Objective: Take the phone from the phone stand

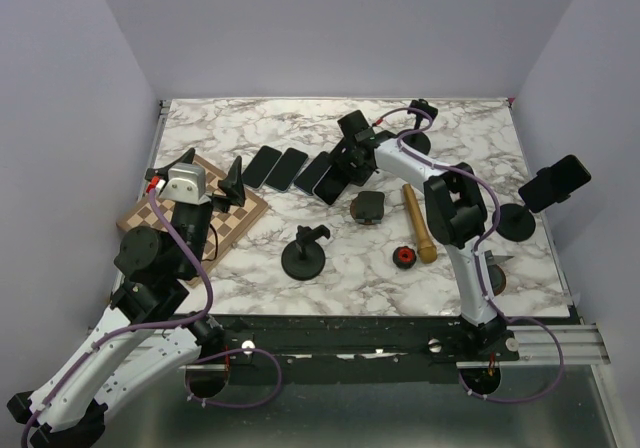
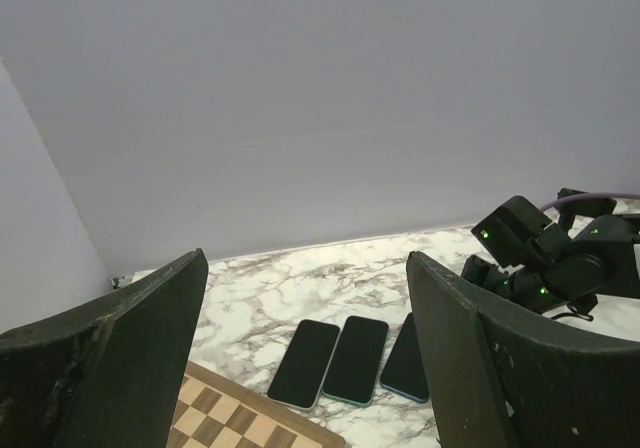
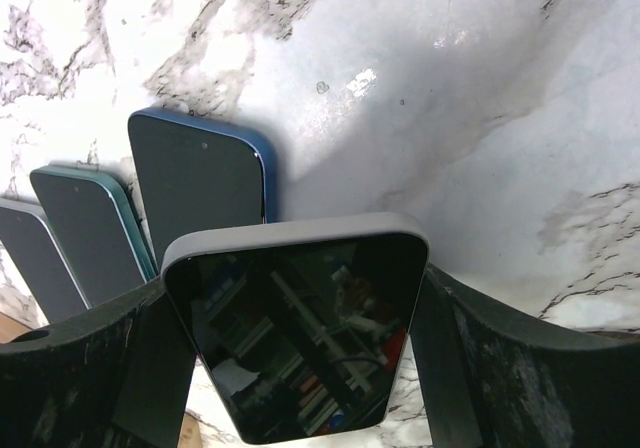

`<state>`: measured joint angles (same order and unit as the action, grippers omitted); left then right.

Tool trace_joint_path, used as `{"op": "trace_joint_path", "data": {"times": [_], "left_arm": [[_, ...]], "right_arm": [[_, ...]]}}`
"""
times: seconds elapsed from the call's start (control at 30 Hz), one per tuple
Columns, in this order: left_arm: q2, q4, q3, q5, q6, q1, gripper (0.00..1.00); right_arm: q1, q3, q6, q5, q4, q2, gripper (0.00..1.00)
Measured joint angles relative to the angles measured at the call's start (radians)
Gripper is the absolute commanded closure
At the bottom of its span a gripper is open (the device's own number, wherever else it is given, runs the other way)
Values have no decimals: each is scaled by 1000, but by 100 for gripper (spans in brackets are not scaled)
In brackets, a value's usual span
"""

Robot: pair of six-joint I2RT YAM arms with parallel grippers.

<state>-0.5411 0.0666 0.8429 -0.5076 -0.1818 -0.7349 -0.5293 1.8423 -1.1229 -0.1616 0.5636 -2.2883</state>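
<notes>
Three spare phones (image 1: 288, 168) lie flat in a row on the marble table (image 1: 460, 118), screens up, just beyond the far corner of the chessboard (image 1: 235, 223). In the right wrist view, the one nearest the right gripper has a blue edge (image 3: 265, 173), the next a teal edge and the last a grey one. The right gripper (image 1: 342, 171) reaches to the end of this row, and its two fingers (image 3: 470, 358) are opening around the long edges of the phone between them. That phone has a dark screen, is tilted, and sits just beside the blue one. An empty phone stand (image 1: 305, 250) on a round base stands well apart from it, nearer the arms' bases. At the right edge of the table, another stand (image 1: 518, 222) carries a second phone (image 1: 558, 181). The left gripper (image 1: 211, 170) hovers over the chessboard with its fingers (image 2: 130, 338) spread wide and nothing between them. A wooden pestle-like stick (image 1: 418, 224), a small red part (image 1: 404, 257) and a dark block (image 1: 368, 206) lie between the empty stand and the right arm (image 1: 462, 218).
</notes>
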Motion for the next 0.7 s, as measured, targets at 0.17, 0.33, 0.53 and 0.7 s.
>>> {"op": "trace_joint_path", "data": {"times": [0.17, 0.33, 0.53, 0.7], "left_arm": [[-2, 0, 0, 0, 3, 0, 12], [-2, 0, 0, 0, 4, 0, 12], [-2, 0, 0, 0, 7, 0, 12], [-2, 0, 0, 0, 7, 0, 12]], "right_arm": [[0, 8, 13, 18, -3, -4, 5], [1, 9, 16, 26, -12, -4, 4], [1, 6, 12, 37, -16, -4, 10], [8, -47, 5, 67, -60, 17, 9]]}}
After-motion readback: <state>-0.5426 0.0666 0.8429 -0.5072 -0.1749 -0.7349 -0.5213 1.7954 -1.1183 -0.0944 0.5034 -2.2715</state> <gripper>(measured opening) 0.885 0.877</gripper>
